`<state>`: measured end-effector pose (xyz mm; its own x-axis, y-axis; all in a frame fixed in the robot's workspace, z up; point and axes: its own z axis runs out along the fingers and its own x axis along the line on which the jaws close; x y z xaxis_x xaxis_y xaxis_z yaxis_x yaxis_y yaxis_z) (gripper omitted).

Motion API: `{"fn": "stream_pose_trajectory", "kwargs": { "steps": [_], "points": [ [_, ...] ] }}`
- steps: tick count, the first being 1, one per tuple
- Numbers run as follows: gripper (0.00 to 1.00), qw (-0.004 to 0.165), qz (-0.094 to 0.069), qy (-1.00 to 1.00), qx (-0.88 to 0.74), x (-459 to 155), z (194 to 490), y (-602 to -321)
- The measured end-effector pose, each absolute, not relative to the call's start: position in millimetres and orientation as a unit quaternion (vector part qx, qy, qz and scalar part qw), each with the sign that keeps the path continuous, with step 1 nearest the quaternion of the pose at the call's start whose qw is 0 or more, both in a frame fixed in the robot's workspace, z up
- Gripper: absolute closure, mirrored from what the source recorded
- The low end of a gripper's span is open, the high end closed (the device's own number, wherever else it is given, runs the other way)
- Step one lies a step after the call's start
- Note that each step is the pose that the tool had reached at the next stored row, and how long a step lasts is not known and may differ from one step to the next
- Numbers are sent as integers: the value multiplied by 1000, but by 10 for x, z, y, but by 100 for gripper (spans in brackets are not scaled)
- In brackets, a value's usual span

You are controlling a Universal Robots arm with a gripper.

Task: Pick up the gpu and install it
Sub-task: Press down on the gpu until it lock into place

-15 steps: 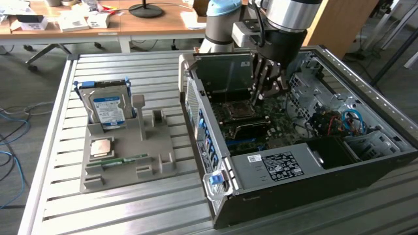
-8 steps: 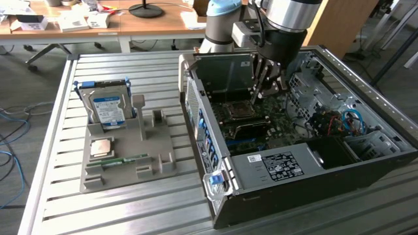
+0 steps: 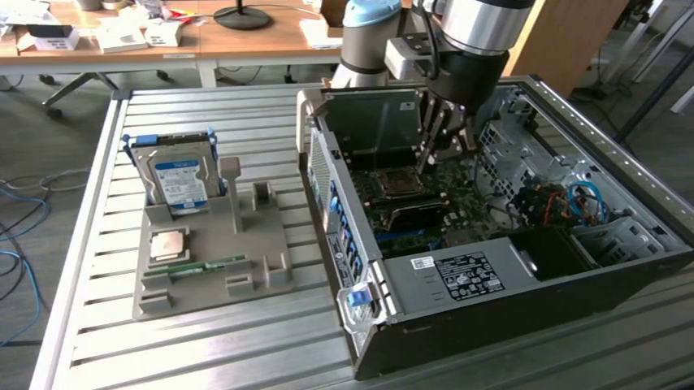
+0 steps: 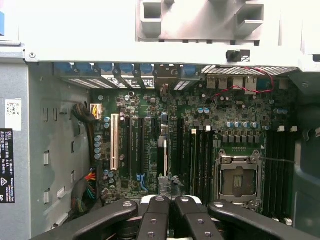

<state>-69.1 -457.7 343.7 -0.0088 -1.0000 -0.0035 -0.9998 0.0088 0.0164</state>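
A: Where is the gpu (image 4: 162,160)?

B: Inside the open computer case (image 3: 456,276), standing edge-on over the motherboard (image 4: 200,135). In the wrist view it reads as a thin vertical card among the long expansion slots, with the white slot (image 4: 114,141) off to one side and the bare processor socket (image 4: 238,179) on the other.

A: And the gripper (image 4: 168,202)?

B: Its black fingers (image 4: 156,215) are drawn together above and clear of the card, and the jaws are closed on nothing. In the exterior view the gripper (image 3: 440,150) hangs straight down into the case from the arm (image 3: 472,41), above the socket area.

A: Is the card seated in a slot?

B: I can't tell; its lower edge is hidden among the slots.

A: What lies outside the case?

B: On the slatted metal table (image 3: 249,349), towards the exterior view's left, sits a grey parts holder (image 3: 223,252). A silver hard drive with a blue label (image 3: 180,180) stands upright at its far end. A small square chip (image 3: 169,244) lies flat nearer the front, and a slim green memory stick (image 3: 206,266) rests just beside it. The holder's upright slots next to the hard drive stand unfilled.

A: Anything further back?

B: A wooden desk (image 3: 249,41) with white boxes and a black lamp base (image 3: 242,16).
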Motion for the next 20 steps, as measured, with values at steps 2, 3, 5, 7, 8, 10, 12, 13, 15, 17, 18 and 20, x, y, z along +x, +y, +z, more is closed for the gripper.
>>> {"fn": "stream_pose_trajectory", "kwargs": {
  "steps": [2,3,5,7,8,10,12,13,15,17,18,20],
  "points": [
    [89,5,-7,-710,704,-691,3408,-4577],
    [89,5,-7,-710,704,-690,3393,-4577],
    [89,5,-7,-710,704,-691,3362,-4577],
    [89,5,-7,-710,704,-691,3328,-4577],
    [89,5,-7,-710,704,-691,3310,-4577],
    [89,4,-7,-710,704,-690,3274,-4577],
    [89,5,-7,-710,704,-691,3237,-4577],
    [89,4,-7,-710,704,-690,3219,-4577],
    [89,5,-7,-710,704,-690,3189,-4577],
    [89,5,-7,-710,704,-691,3154,-4577],
    [89,5,-7,-710,704,-691,3137,-4577],
    [89,4,-7,-710,704,-690,3104,-4577]
  ]
}}
